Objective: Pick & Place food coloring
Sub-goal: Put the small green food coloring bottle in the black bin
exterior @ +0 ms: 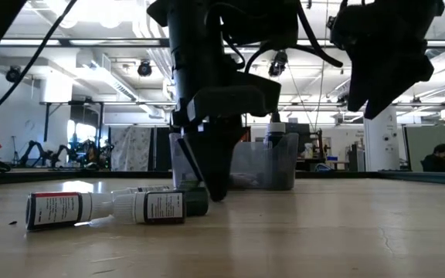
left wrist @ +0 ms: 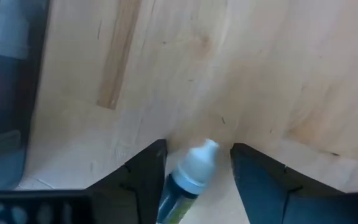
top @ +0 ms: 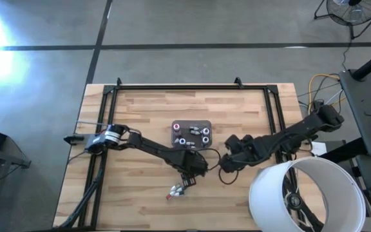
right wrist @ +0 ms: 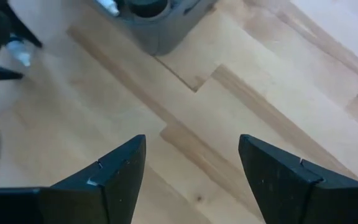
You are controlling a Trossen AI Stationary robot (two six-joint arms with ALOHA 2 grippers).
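Note:
A few food coloring bottles (exterior: 52, 209) (exterior: 157, 207) lie on their sides on the wood table near its front edge, with more standing in the small grey tray (top: 200, 124) at mid-table. My left gripper (top: 187, 182) points down at the table, open, its fingers on either side of a lying bottle with a white cap (left wrist: 199, 163). My right gripper (top: 226, 166) hangs open above bare wood to the right of the tray, with nothing between its fingers (right wrist: 114, 171). My left gripper comes from above with a finger (left wrist: 143, 177) on each side of the lying bottle's neck. A gap shows at the far finger. I cannot tell whether the near finger touches the bottle's body (left wrist: 176, 194). The bottle lies on the table.
A large white cylinder (top: 304, 193) stands at the table's right front corner, close to the right arm. A black frame (top: 185, 87) runs along the table's far and side edges. Bare wood lies to the left and in front of the lying bottles.

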